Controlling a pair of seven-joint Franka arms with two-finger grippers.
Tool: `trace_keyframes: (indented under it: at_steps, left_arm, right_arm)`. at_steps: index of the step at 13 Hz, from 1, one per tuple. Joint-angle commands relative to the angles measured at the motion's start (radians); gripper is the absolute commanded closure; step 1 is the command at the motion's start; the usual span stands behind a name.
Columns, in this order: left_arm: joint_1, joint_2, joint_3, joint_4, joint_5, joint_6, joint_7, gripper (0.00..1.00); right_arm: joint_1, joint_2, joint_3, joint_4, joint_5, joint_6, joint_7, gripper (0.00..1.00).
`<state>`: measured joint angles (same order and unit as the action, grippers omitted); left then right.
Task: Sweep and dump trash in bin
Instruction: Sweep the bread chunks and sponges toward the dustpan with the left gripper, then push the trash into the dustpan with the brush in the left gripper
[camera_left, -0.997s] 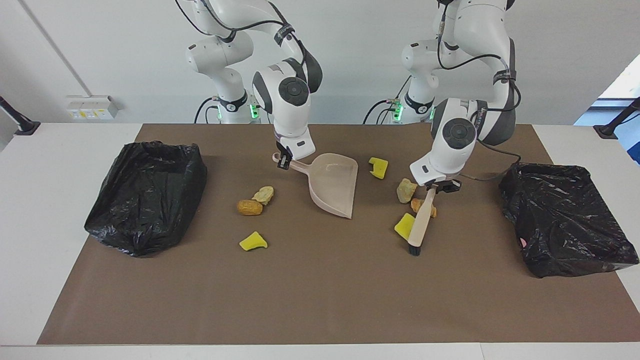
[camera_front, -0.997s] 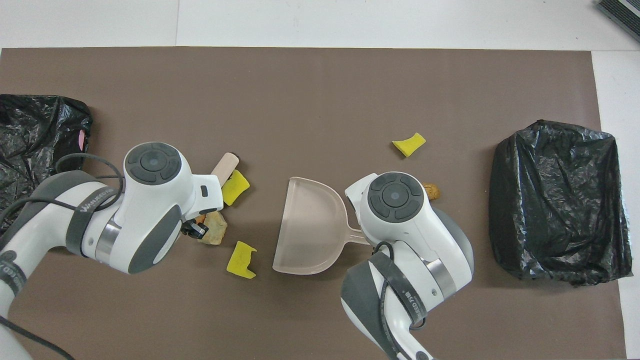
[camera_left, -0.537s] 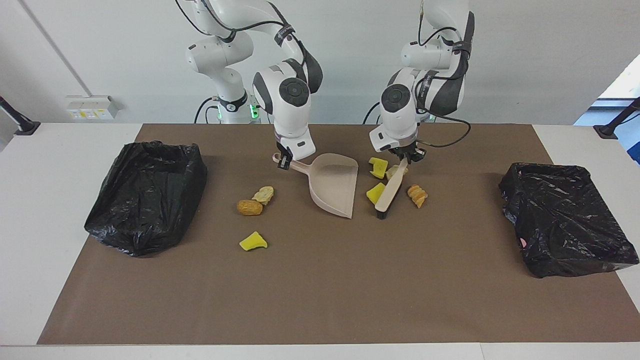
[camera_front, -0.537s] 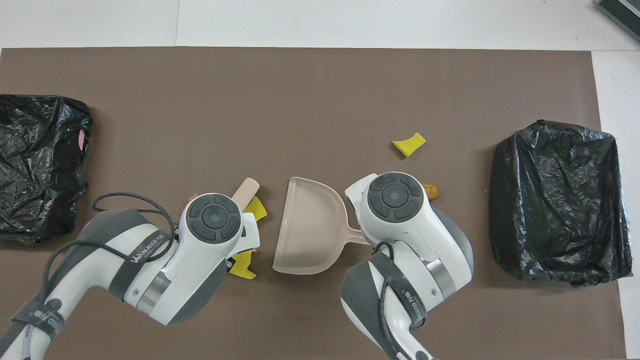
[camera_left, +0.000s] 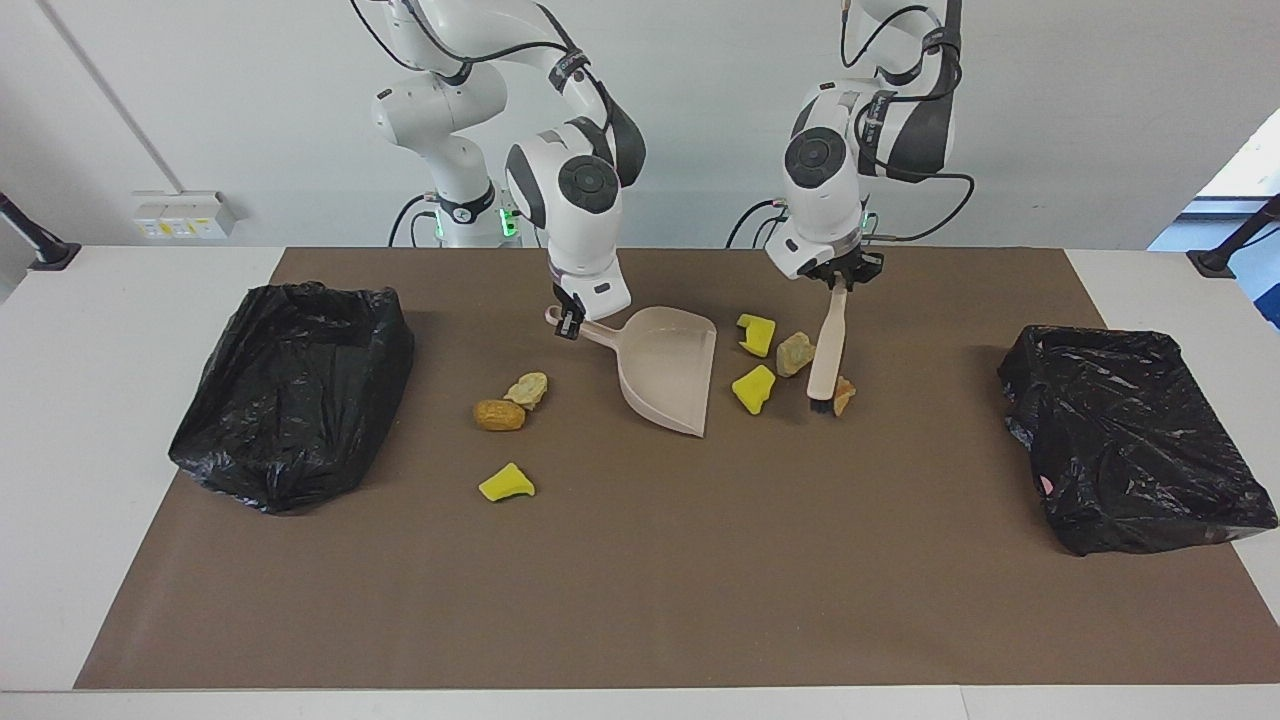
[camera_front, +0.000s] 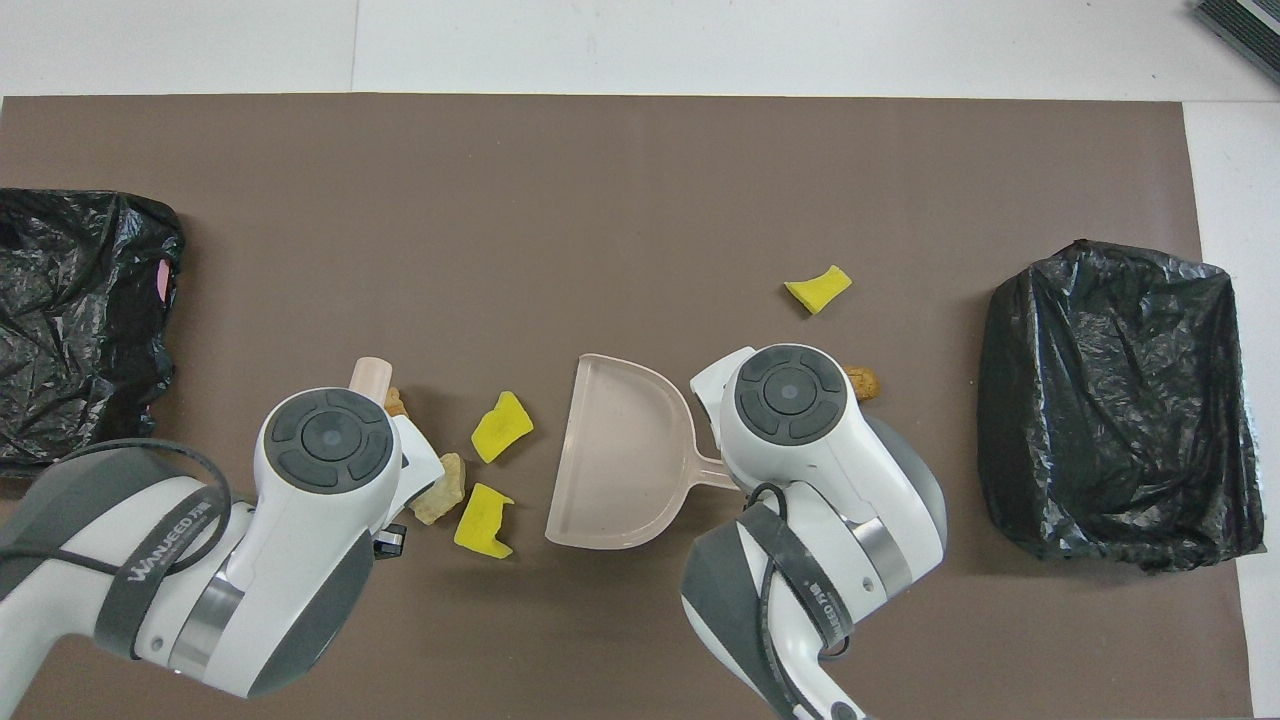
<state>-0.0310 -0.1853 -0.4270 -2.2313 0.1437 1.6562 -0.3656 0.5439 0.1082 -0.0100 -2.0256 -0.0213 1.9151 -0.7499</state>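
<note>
— So, where's the trash (camera_left: 755, 388)?

— Scattered on the brown mat (camera_left: 640, 560): four scraps beside the dustpan's (camera_left: 668, 368) mouth, three toward the right arm's end. My left gripper (camera_left: 838, 284) clamps the brush (camera_left: 826, 358), bristles lifted above the scraps.

— And the other?

— My right gripper (camera_left: 567, 322) pinches the dustpan's handle. Black bags (camera_left: 295, 390) flank both ends.

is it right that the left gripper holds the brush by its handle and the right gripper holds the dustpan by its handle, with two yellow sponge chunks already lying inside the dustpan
Not quite: the dustpan is empty. The two yellow sponge chunks lie on the mat beside its open edge, as the overhead view shows. The left gripper does hold the brush, and the right gripper the dustpan's handle.
</note>
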Motion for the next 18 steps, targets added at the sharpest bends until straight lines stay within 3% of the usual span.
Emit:
trace_keyframes:
  at_steps: [1, 4, 8, 11, 14, 16, 18]
  left_arm:
    - [0.022, -0.061, 0.048, -0.105, -0.065, 0.08, -0.139, 1.0]
    - [0.052, -0.102, 0.053, -0.22, -0.075, 0.204, -0.213, 1.0]
    - [-0.002, -0.089, 0.048, -0.264, -0.142, 0.261, -0.246, 1.0]
    - [-0.036, -0.08, 0.044, -0.271, -0.269, 0.308, -0.245, 1.0]
    - [-0.118, -0.007, 0.04, -0.261, -0.282, 0.401, -0.239, 1.0]
    - [-0.13, 0.062, 0.012, -0.226, -0.302, 0.497, -0.225, 1.0]
    - [-0.13, 0.096, -0.045, -0.186, -0.306, 0.511, -0.213, 1.0]
  right_arm:
    - [0.002, 0.002, 0.002, -0.007, -0.009, 0.013, -0.012, 1.0]
    - [0.004, 0.014, 0.002, -0.01, -0.009, 0.025, -0.009, 1.0]
    - [0.025, 0.03, 0.001, -0.009, -0.009, 0.038, 0.0, 1.0]
    - [0.027, 0.03, 0.001, -0.008, -0.009, 0.038, 0.001, 1.0]
    - [0.025, 0.03, 0.001, -0.008, -0.009, 0.036, 0.003, 1.0]
    - [0.027, 0.03, 0.001, -0.008, -0.009, 0.036, 0.003, 1.0]
    - [0.027, 0.03, 0.001, -0.008, -0.009, 0.036, 0.003, 1.0]
